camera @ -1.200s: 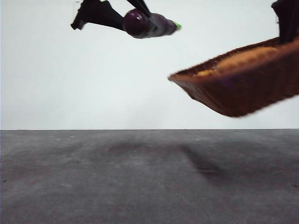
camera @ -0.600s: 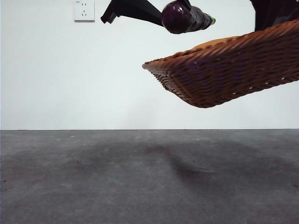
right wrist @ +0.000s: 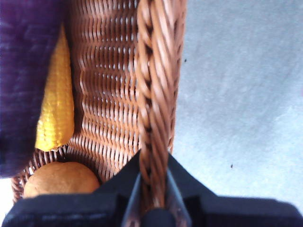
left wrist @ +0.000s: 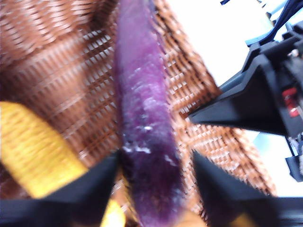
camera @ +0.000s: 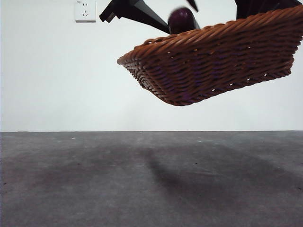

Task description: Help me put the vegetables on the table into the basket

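The brown wicker basket (camera: 213, 66) hangs tilted high above the table (camera: 142, 179). My right gripper (right wrist: 154, 189) is shut on its braided rim (right wrist: 154, 94) and shows at the front view's top right (camera: 258, 7). Inside lie the yellow corn cob (right wrist: 57, 99) and the tan potato (right wrist: 59, 179). My left gripper (left wrist: 154, 175) is opening around the dark purple eggplant (left wrist: 142, 109) just over the basket floor (left wrist: 61, 71), beside the corn (left wrist: 38, 151). From the front, only the eggplant's top (camera: 182, 21) rises above the rim, between the left gripper's black fingers (camera: 142, 13).
The grey table (right wrist: 236, 94) stretches below the basket, with the basket's shadow on it. A white wall with a power outlet (camera: 85, 10) stands behind. The right arm (left wrist: 255, 99) shows beyond the basket in the left wrist view.
The basket has moved left and toward the camera, growing larger. The eggplant has moved right and down with my left gripper, now low inside the basket behind its rim.
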`<state>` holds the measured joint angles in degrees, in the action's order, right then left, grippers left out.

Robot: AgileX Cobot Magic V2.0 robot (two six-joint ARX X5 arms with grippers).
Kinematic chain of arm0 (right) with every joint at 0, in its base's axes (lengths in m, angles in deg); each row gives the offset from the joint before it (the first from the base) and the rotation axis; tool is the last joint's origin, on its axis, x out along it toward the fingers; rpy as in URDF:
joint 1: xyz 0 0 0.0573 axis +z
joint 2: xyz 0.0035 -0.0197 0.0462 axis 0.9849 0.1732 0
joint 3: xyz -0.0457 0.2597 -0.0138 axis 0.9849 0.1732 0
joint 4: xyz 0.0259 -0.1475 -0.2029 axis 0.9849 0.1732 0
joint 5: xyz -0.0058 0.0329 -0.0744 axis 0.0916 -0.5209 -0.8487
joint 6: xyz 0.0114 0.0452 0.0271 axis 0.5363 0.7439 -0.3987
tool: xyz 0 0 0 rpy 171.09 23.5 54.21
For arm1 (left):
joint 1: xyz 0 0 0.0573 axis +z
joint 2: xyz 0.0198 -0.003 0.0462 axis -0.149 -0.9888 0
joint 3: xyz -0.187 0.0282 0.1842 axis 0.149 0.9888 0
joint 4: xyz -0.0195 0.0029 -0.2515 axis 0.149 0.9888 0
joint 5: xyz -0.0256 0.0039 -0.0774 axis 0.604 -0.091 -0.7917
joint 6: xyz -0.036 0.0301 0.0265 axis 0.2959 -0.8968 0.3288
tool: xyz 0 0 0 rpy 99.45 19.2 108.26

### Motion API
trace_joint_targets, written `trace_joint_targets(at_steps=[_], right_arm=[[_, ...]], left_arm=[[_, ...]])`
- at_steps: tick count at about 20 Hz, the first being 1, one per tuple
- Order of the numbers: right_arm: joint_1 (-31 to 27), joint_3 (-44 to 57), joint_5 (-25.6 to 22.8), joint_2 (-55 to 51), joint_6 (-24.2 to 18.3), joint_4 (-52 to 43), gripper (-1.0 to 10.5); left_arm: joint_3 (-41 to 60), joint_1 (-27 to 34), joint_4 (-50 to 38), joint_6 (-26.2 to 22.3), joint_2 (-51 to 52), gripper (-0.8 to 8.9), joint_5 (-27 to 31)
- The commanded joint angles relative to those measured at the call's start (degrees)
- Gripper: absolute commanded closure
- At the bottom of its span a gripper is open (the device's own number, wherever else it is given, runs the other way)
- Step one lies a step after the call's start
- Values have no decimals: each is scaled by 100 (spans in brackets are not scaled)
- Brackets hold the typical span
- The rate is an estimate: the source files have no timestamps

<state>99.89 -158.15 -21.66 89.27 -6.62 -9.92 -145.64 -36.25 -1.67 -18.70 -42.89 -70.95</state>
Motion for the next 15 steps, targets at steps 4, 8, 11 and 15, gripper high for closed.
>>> trace_joint_targets(at_steps=[4, 8, 11, 15], right_arm=[[4, 4, 31, 24, 79, -50, 963], [-28, 4, -341, 24, 72, -101, 963], [-247, 4, -337, 68, 52, -240, 963], [-697, 4, -240, 411, -103, -358, 963]], left_arm=[[44, -26, -136, 192, -13, 342, 155], [44, 59, 81, -669, 407, 342, 153], [44, 4, 695, -1360, 1012, 348, 164], [44, -282, 2251, -2031, 1646, 819, 1486]])
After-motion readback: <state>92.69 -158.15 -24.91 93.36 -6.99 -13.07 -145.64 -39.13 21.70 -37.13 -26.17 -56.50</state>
